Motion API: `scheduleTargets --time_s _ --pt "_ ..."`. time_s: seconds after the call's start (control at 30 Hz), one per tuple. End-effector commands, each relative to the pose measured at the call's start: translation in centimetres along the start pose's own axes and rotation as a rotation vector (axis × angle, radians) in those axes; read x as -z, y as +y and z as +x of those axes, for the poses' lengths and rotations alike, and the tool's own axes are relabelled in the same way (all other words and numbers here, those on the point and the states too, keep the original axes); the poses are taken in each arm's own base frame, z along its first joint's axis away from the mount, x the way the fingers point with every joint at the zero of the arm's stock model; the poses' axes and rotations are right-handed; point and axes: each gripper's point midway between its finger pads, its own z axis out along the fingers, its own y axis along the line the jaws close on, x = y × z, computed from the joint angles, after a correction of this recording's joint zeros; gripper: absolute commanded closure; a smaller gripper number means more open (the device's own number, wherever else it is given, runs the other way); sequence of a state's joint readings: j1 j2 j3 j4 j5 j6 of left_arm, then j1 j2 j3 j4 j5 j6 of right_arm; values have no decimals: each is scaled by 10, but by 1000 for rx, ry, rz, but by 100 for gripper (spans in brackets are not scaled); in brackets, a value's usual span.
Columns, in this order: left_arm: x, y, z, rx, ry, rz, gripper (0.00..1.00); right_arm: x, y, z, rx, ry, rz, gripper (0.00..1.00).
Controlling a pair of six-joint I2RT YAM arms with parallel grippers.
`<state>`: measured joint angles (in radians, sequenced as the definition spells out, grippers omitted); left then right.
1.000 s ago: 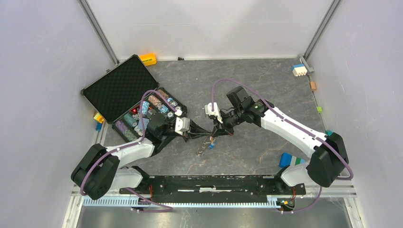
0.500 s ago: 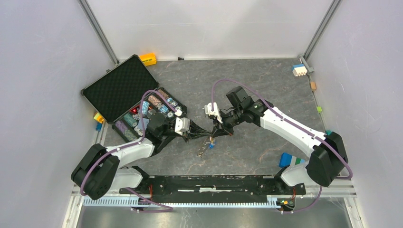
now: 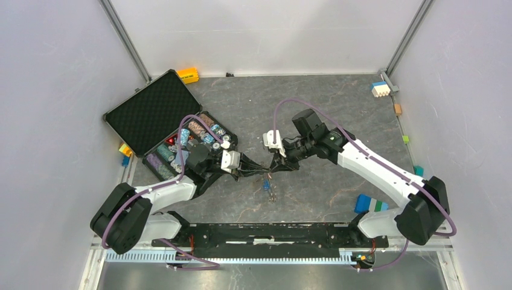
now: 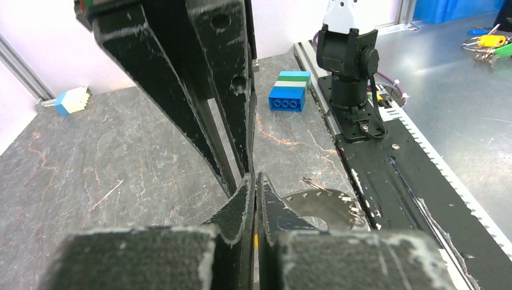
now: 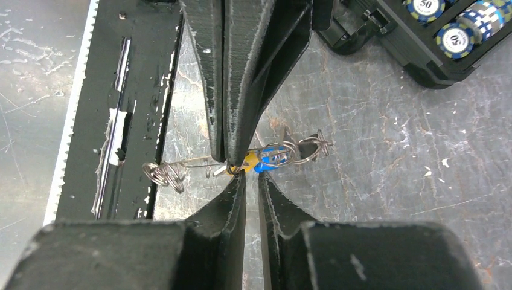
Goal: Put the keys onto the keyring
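My left gripper (image 3: 252,171) (image 4: 255,176) is shut on a thin wire loop by the yellow key (image 5: 247,162); a yellow sliver (image 4: 255,240) shows between its pads. The blue key (image 5: 269,158) (image 3: 265,183) hangs right beside it, threaded through silvery wire loops of the keyring (image 5: 303,148). Another coil (image 5: 163,174) of the keyring trails off on a thin wire toward the black rail. My right gripper (image 5: 252,176) (image 3: 279,166) faces the left one tip to tip. It is slightly open, with nothing between its fingers, its tips just short of the keys.
An open black case (image 3: 158,118) of poker chips (image 5: 456,36) lies behind the left arm. A blue-green block (image 3: 369,203) (image 4: 290,90) sits by the right arm's base. Small blocks (image 3: 188,74) (image 3: 379,89) lie at the back corners. A black rail (image 3: 265,232) spans the near edge.
My right gripper has parted its fingers and risen slightly. The dangling strand below the keys has swung toward the right. The left gripper stays shut.
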<state>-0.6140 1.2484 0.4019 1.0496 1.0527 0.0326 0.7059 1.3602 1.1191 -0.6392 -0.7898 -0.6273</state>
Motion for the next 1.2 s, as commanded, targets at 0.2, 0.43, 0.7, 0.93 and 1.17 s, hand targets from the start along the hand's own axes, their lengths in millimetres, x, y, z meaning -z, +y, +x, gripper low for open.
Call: scheduleTargets --time_s 0.2,0.43,0.7,0.93,1.17 --pt "-2 1 -24 -28 -69 -8 98 12 20 -14 133 -72 -35 75" --pt "-2 5 -27 -4 -89 -26 98 15 19 -23 164 -120 2 74" --pt "-3 5 -26 24 -96 -27 98 17 7 -30 170 -148 80 73" --pt "-3 7 -25 35 -99 -37 98 15 8 -31 163 -168 77 74" --pt "-4 9 -25 50 -107 -44 98 13 8 -29 153 -171 79 78"
